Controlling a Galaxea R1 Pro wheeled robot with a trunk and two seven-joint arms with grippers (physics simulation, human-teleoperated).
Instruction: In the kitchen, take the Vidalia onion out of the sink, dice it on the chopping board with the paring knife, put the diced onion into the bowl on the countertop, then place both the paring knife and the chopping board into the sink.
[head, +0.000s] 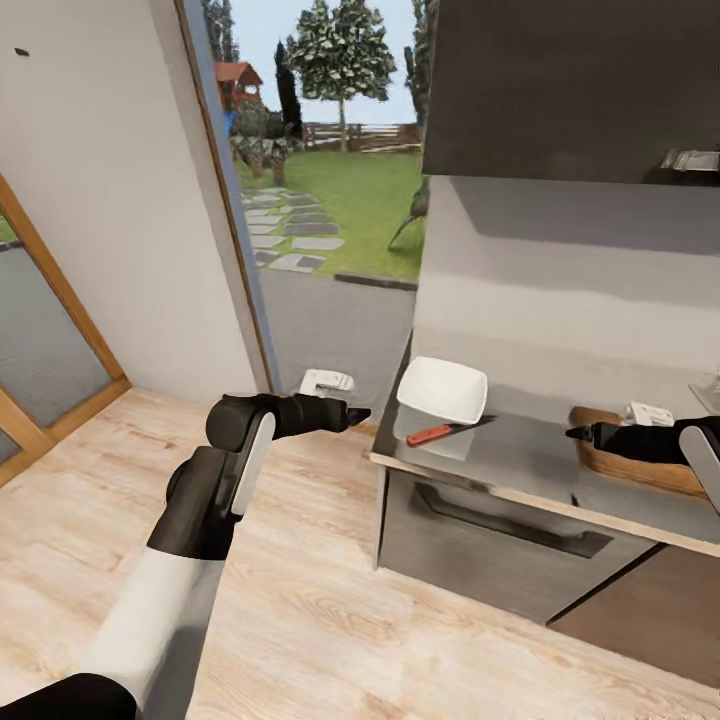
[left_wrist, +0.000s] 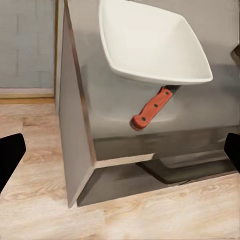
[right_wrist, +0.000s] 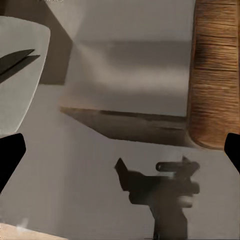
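The white bowl (head: 443, 391) sits at the left end of the grey counter (head: 530, 440), close to the corner. The paring knife (head: 447, 430) lies on the counter right next to the bowl, on the side nearer the robot. Its red handle is easy to see. In the left wrist view part of the blade is tucked under the rim of the bowl (left_wrist: 150, 42), so just the handle of the knife (left_wrist: 150, 110) shows well.

The brown chopping board (head: 640, 468) lies farther right on the counter. The right arm covers a lot of it, and the edge of the picture cuts it off. In the right wrist view one end of the board (right_wrist: 215, 75) shows its wood grain.

The left gripper (head: 358, 413) hangs in the air over the wood floor (head: 330, 610), just left of the counter corner. Its fingers stand apart and hold nothing. The right gripper (head: 574, 433) is low over the counter, between the knife and the board. Its fingers are spread apart too, and nothing is in them.

There is no writing to read anywhere. A dark cabinet (head: 570, 90) hangs above the counter.
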